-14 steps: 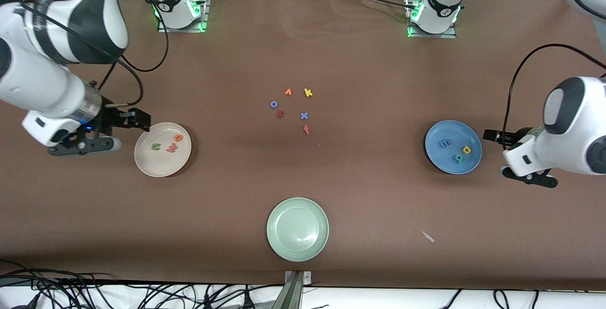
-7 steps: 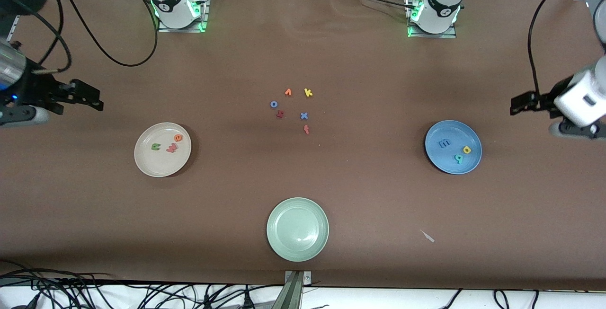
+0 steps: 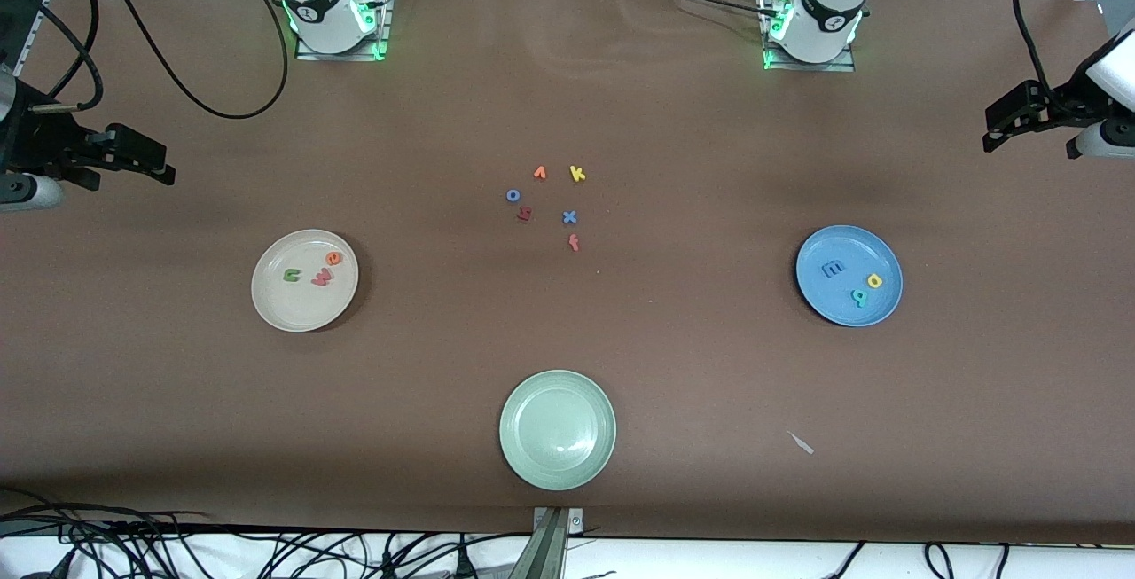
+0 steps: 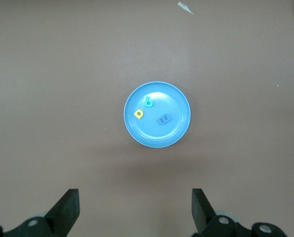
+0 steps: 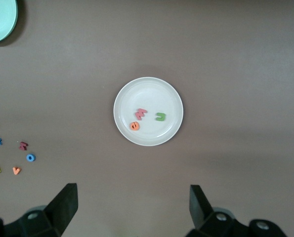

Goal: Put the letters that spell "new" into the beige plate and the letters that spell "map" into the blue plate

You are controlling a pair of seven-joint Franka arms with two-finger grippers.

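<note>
Sorting looks done from here; both arms are parked high at the counter (image 3: 674, 357) ends, nothing left to pick by my read.

Beige plate (image 3: 266, 304) sits below and inward of the right end effector (image 3: 133, 158), well apart from it. Blue plate (image 3: 820, 309) is the same story under the left end effector (image 3: 1011, 122). Pale green plate (image 3: 557, 464) is bare, midway between the two arms and well clear of both.

Right end effector: released, fingers spread wide, holding nothing. Left end effector: also released and empty.

Green n (image 3: 292, 276), pinkish-red w (image 3: 321, 277) and orange e (image 3: 332, 257) all lie in the beige plate. Blue m (image 3: 833, 269), teal p (image 3: 858, 298) and yellow a (image 3: 874, 280) all lie in the blue plate.

Leftover letters (image 3: 545, 205) (yellow k, blue x, orange-red f, a few more) sit loose mid-counter, well apart from either end effector; not part of either word.

Next move, if any: just hold clear. No grasp needed, I'd say.
</note>
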